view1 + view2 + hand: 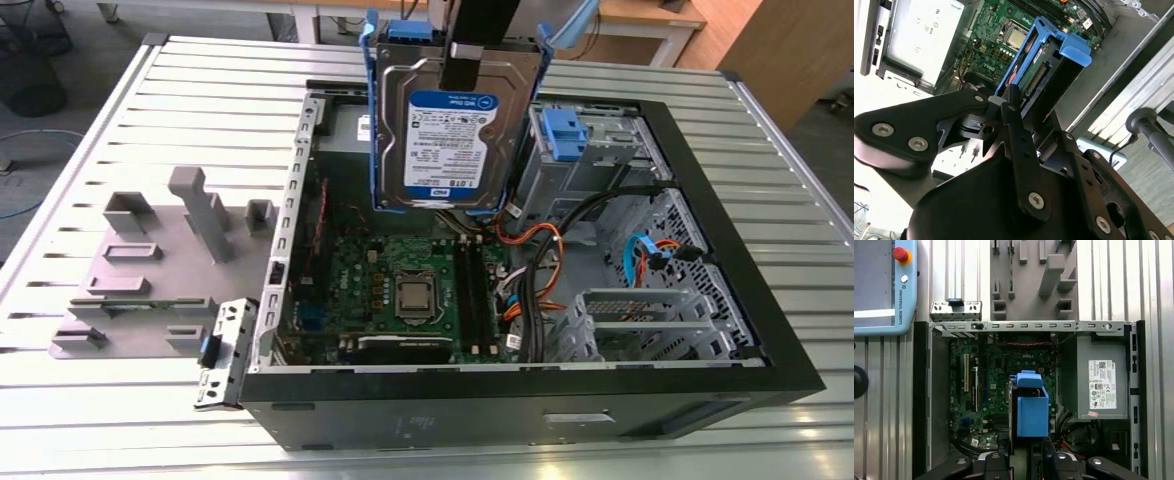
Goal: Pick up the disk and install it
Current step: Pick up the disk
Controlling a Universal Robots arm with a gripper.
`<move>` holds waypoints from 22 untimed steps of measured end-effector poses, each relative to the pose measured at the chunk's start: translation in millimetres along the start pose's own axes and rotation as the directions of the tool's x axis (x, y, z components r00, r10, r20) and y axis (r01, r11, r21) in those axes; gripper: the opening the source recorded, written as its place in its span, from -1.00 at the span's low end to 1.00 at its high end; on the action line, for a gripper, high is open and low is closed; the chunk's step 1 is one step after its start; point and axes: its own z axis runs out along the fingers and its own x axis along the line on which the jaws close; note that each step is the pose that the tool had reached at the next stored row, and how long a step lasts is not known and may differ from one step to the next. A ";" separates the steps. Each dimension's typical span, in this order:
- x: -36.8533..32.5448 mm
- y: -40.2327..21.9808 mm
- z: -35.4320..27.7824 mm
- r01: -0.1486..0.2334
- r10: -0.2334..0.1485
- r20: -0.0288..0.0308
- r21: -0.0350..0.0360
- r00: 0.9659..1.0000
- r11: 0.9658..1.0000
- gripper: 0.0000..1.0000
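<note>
Over the slatted table (200,90), my gripper (470,72) clamps the hard drive (447,135) above the open computer case (755,300) — mid-carry, needing alignment with the drive cage (587,170).

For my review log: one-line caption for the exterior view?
Black gripper holds the flat silver hard disk, in its blue plastic frame, upright above the open black computer case.

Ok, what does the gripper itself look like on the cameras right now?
The gripper is mostly matte black. In the second wrist view it is built from broad, rounded link plates joined at pivots and dotted with round silver screws. Its fingers are narrow, flat black bars with straight edges. The exterior view shows the same mostly black bar shape.
</note>
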 end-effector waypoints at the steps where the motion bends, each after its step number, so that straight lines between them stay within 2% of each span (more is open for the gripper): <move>1: 1.5 0.0 0.0 0.000 0.000 0.000 0.000 1.000 1.000 -0.30; 5: 6.7 -0.1 0.1 0.000 0.000 -0.001 0.000 1.000 1.000 -0.30; 17: 7.3 -0.2 0.1 0.000 0.000 -0.001 0.000 1.000 1.000 -0.30; 20: 9.1 -0.3 0.1 0.000 0.000 0.003 0.000 1.000 1.000 -0.30; 22: 11.3 -0.3 0.1 0.000 0.000 0.010 0.000 1.000 1.000 -0.30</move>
